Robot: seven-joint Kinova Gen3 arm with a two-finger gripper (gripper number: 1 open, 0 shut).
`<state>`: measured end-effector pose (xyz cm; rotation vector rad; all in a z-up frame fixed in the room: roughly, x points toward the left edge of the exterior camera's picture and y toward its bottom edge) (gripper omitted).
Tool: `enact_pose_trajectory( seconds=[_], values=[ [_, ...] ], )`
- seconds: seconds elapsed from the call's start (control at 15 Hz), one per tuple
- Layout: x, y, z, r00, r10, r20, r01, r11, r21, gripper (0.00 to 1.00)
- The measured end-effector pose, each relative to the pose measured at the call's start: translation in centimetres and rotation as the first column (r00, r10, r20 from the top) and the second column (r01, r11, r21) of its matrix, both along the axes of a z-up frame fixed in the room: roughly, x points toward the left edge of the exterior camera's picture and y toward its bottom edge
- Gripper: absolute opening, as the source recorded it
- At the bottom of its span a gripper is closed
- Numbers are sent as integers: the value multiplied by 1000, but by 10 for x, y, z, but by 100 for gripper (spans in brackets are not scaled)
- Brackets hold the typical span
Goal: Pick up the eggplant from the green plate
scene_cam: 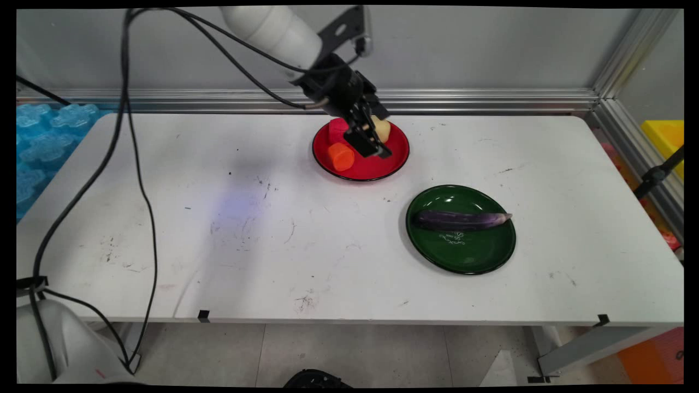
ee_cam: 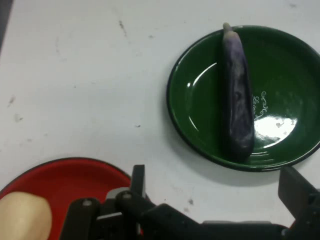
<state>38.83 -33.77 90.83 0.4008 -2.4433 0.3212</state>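
The black two-finger gripper [scene_cam: 372, 143] hangs low over the round red plate [scene_cam: 395, 158], which sits on the white table [scene_cam: 218, 218] toward its far edge, a little right of centre. In the hand view its fingers stand wide apart, one at the left beside the red plate's rim and the other at the right edge of the picture, with nothing between them.

Three things lie on the red plate. A short orange cylinder-shaped piece [scene_cam: 341, 156] lies on the plate's left, near side. A red block-shaped piece [scene_cam: 337, 127] sits just behind it at the far left, partly hidden by the gripper. A pale yellowish, rounded, potato-like piece [scene_cam: 383, 130] lies on the far right part of the plate, right beside the gripper's linkage; in the hand view it shows as a pale lump [ee_cam: 24, 217] on the red plate [ee_cam: 70, 177]. Whether the gripper touches it cannot be told.

To the right of the red plate and nearer, apart from it, lies a round dark green plate [scene_cam: 464, 259] with a small white marking on its inner surface. A long purple eggplant [scene_cam: 461, 220] lies across it, its thin end pointing right and reaching the rim. The hand view shows the same green plate [ee_cam: 195, 107] and eggplant [ee_cam: 237, 95].

Black cables [scene_cam: 131, 164] hang from the arm over the left side of the table.
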Motion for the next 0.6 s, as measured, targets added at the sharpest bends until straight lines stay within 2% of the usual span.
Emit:
enact_pose_trajectory(
  seconds=[0.6],
  values=[
    [-64,-29,-51,993,-97,67,95,995,30,100]
  ],
)
